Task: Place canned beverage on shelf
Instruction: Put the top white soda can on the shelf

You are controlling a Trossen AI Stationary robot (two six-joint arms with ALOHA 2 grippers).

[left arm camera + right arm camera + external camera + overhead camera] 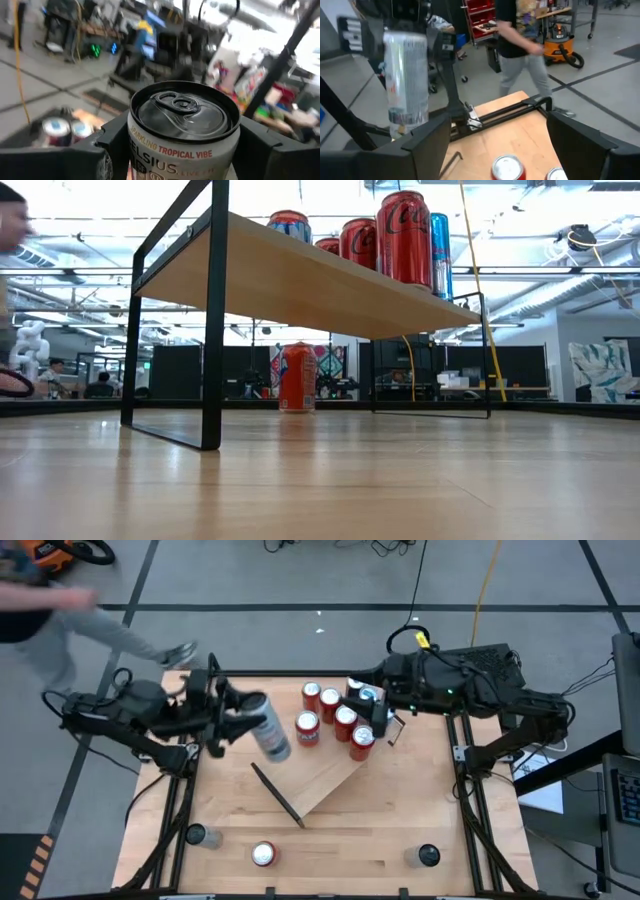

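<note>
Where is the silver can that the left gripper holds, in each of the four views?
High view: silver can, left of centre, held by the left gripper.
Low view: not in it.
Left wrist view: centre.
Right wrist view: upper left.
Shared landmark: red cans on the shelf.

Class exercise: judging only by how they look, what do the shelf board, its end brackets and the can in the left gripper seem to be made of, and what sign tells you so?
Shelf board: light wood, matte, with faint grain, possibly laminate.
End brackets: thin black metal bars, probably painted.
Can in the left gripper: likely aluminium, with a shiny black lid, a pull tab and a printed white wall.
</note>
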